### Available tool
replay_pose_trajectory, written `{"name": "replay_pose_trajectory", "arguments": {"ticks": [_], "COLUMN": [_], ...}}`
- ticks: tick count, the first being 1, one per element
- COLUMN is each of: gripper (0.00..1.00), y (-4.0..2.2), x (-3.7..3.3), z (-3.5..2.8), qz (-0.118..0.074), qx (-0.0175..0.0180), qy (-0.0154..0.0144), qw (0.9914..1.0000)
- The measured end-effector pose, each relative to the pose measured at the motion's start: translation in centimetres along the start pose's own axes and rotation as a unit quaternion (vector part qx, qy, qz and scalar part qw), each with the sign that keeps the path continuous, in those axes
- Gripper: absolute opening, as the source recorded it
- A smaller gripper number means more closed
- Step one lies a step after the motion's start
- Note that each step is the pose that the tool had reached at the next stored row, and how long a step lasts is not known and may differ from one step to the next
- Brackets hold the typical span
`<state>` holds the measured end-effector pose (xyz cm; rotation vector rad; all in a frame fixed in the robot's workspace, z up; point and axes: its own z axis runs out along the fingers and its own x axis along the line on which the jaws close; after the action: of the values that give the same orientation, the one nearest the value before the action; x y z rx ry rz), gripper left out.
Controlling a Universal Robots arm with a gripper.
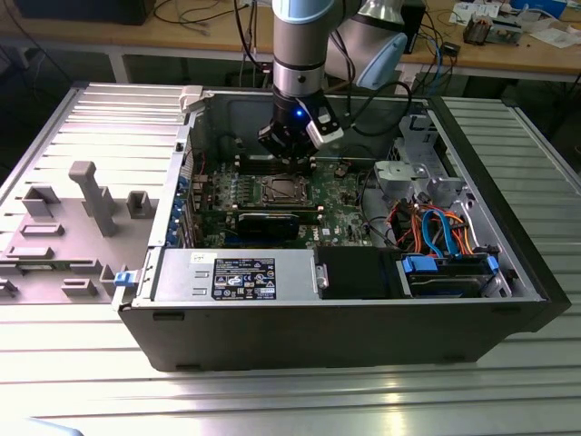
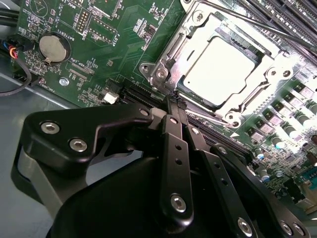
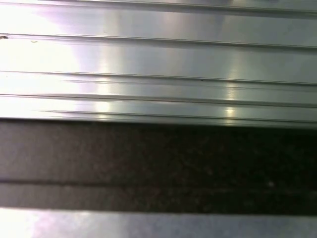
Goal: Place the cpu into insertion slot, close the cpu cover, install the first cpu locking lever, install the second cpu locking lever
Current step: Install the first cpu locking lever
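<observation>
One cpu (image 2: pixel 224 67) already sat in the insertion slot (image 2: pixel 195 96) with the cpu cover (image 2: pixel 190 47) down over it. The tool (image 2: pixel 174 101) hovered clenched and empty just beside the socket; a sideways slip could've scraped the green board (image 2: pixel 99 44).

Open computer case (image 1: pixel 508 272) is laid flat on a ribbed metal table (image 1: pixel 272 400), green motherboard (image 1: pixel 340 195) exposed inside. Power supply (image 1: pixel 231 275) is seated along the near wall, blue drive bay (image 1: pixel 449 272) beside orange cables (image 1: pixel 431 222). Coin cell battery (image 2: pixel 51 47) is mounted on the board; grey fixture (image 1: pixel 91 195) is placed at the exterior view's left.
</observation>
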<state>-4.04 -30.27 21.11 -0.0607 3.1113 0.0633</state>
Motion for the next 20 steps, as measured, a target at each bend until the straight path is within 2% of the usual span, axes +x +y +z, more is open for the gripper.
{"name": "replay_pose_trajectory", "arguments": {"ticks": [20], "gripper": [0.11], "y": [-0.03], "x": [-0.23], "z": [0.31], "qz": [0.0], "qx": [0.0009], "qy": [0.0], "qw": [1.0]}}
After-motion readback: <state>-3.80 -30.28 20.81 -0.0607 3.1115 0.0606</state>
